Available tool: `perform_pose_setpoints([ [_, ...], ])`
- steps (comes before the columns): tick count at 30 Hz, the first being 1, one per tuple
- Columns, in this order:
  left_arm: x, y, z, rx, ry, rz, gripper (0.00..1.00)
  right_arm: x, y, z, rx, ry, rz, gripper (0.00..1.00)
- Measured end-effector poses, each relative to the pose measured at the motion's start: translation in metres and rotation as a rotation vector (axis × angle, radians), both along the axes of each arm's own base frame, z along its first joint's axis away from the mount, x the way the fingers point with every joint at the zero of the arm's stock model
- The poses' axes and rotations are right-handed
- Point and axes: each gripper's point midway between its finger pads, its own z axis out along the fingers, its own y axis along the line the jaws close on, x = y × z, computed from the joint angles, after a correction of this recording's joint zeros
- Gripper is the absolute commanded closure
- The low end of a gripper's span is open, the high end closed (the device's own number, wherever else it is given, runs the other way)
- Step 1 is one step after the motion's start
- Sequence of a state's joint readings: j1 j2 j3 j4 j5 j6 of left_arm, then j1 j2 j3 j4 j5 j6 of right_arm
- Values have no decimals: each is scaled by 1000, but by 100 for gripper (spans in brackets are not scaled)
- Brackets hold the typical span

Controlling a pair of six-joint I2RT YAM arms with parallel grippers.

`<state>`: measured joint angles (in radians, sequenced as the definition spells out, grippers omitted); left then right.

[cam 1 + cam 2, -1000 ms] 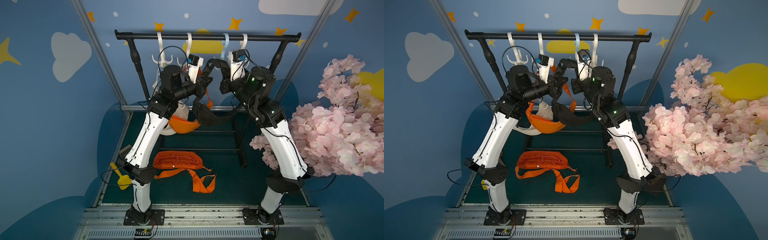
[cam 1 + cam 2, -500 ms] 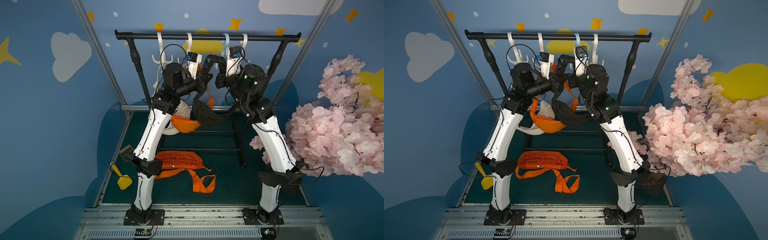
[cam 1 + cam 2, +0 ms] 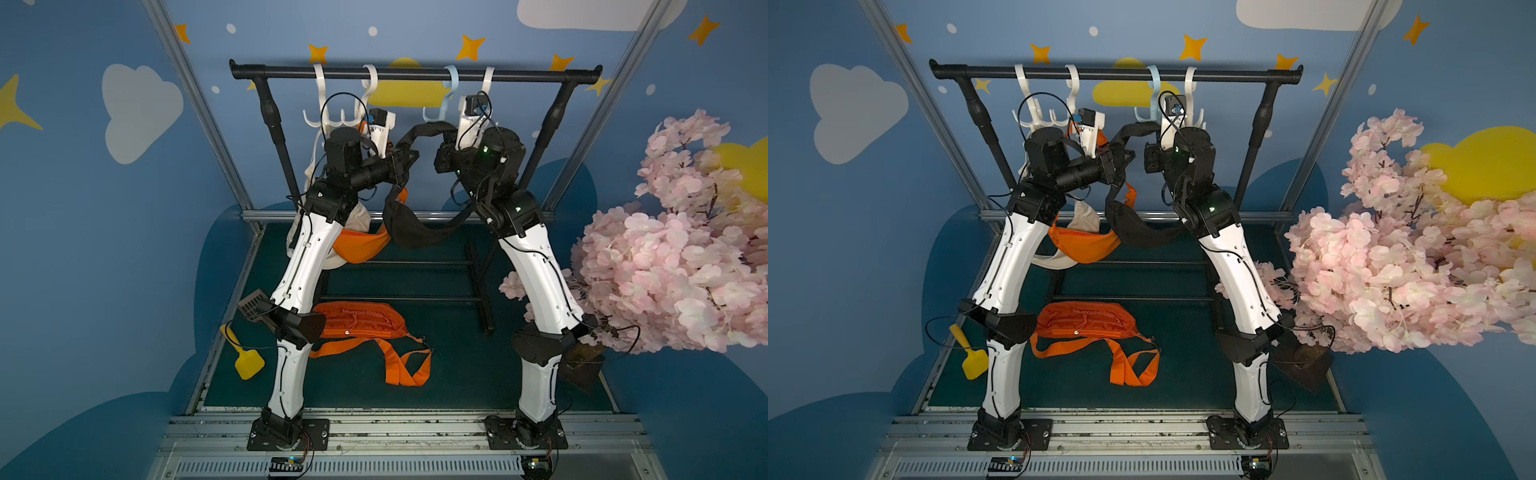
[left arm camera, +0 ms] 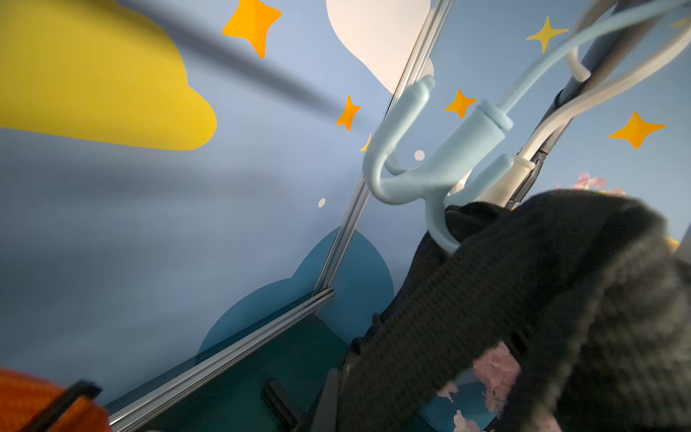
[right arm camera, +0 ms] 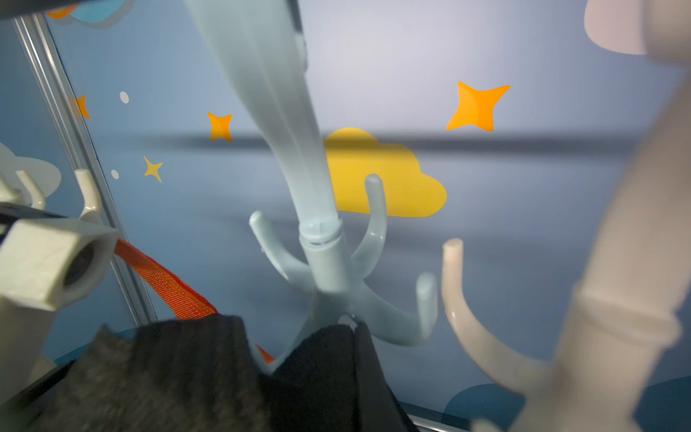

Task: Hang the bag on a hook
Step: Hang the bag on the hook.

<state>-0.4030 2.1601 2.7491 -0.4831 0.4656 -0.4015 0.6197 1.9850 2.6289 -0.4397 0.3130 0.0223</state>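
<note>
From my station I see both arms reaching up under the black rail (image 3: 415,75) at the far edge of the desk (image 3: 457,374). The black bag (image 3: 415,235) hangs in the air between them, clear of the desk, with its pouch sagging below the wrists. The left fingers (image 3: 409,154) and the right fingers (image 3: 441,154) are each closed tight on the bag's strap (image 3: 419,135). In both top views the strap arches up between them to just under the light blue hook (image 3: 446,106) on the rail. Any brand or lettering on the bag or the hooks is too small or too blurred for me to read. The left wrist view shows what the top views cannot: one lower prong of the light blue hook (image 4: 443,232) lies right against the black webbing (image 4: 523,280). I cannot tell whether the strap is actually over that prong. The right wrist view looks up at the same hook (image 5: 329,269), its prongs fanned out and the webbing bunched just below its base. A cream hook (image 5: 478,336) hangs just beside it. The top views show the pouch, an orange bag (image 3: 359,249) hanging behind the left arm, and a second orange bag (image 3: 357,320) lying flat near the desk's left side. They also show a yellow tool (image 3: 247,365) at the left edge.
</note>
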Motion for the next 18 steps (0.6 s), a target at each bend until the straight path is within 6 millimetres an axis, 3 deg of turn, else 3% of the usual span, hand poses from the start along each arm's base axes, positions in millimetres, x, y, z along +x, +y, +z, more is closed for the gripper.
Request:
perform_pose_setpoints([
  [11, -4, -3, -2, 4, 6, -29, 96, 5, 13, -38, -66, 89, 48, 100],
  [18, -3, -7, -9, 11, 22, -48, 96, -4, 11, -40, -77, 103, 68, 100],
])
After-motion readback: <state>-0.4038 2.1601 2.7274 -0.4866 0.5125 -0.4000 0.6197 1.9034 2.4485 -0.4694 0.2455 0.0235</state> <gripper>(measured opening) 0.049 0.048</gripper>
